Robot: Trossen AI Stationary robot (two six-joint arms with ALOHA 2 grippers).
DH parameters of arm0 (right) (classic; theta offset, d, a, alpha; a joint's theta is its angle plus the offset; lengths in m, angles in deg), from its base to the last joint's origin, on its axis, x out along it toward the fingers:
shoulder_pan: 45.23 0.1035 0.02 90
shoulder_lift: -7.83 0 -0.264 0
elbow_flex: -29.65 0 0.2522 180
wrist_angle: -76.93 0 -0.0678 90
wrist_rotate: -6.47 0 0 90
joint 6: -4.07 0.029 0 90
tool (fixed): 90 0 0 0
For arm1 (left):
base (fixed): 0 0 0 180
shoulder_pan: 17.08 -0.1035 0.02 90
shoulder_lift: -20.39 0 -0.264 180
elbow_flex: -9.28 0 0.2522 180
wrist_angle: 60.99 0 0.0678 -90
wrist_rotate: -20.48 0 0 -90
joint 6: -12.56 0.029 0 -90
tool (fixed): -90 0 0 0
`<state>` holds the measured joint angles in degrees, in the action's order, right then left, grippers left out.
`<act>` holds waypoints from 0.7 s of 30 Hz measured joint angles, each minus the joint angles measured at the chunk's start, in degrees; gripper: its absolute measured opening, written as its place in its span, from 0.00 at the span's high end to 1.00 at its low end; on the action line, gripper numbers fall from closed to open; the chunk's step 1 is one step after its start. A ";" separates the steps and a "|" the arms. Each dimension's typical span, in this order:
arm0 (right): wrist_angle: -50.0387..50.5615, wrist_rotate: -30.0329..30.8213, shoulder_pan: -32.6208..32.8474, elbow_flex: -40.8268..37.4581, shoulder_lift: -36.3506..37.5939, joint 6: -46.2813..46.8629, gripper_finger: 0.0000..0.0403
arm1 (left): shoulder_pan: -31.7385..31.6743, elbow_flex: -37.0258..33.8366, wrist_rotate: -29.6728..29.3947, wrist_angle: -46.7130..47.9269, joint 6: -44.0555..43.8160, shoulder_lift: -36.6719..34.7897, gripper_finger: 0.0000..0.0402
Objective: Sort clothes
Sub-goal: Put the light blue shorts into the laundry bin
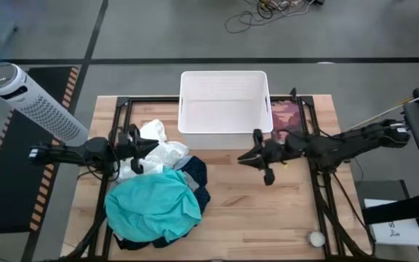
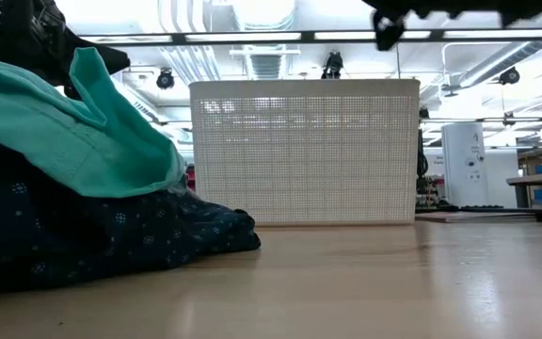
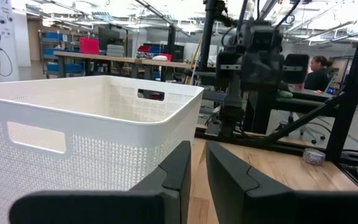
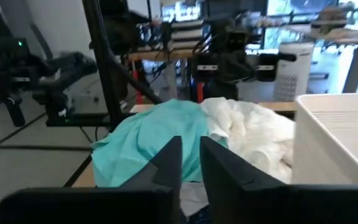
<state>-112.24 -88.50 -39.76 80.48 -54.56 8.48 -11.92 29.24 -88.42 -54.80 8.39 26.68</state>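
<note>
Clothes: one heap on the worktop's (image 1: pixel 268 218) left half, in front of and left of the basket.
Teal garment (image 1: pixel 153 207): topmost and nearest the front edge, spread over the heap.
Navy dotted garment (image 1: pixel 197 177): beneath the teal one, showing at its right edge; in the low view it rests on the wood.
White garments (image 1: pixel 158 149): at the rear of the heap, near the basket's front left corner.
Basket (image 1: pixel 224 81): white, perforated, at the rear centre, apart from the heap.
Left tool (image 1: pixel 150 148): above the white garments, pointing right; fingers nearly together, a narrow gap between them, grasping nothing.
Right tool (image 1: pixel 244 156): raised off the worktop just before the basket's front right corner, pointing left toward the heap; fingers nearly closed, empty.
</note>
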 joint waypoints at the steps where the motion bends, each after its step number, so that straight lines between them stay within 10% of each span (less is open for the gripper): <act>1: 1.37 0.00 0.24 1.91 -2.05 -0.04 0.85 | -0.02 0.00 -0.01 -0.02 -0.01 -0.01 0.91; 21: 12.39 0.03 4.28 40.09 -43.98 -0.49 0.45 | -0.01 0.00 0.00 -0.03 -0.01 -0.01 0.91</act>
<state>-99.85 -88.47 -35.49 120.57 -98.53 7.99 -11.93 29.24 -88.42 -54.83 8.38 26.67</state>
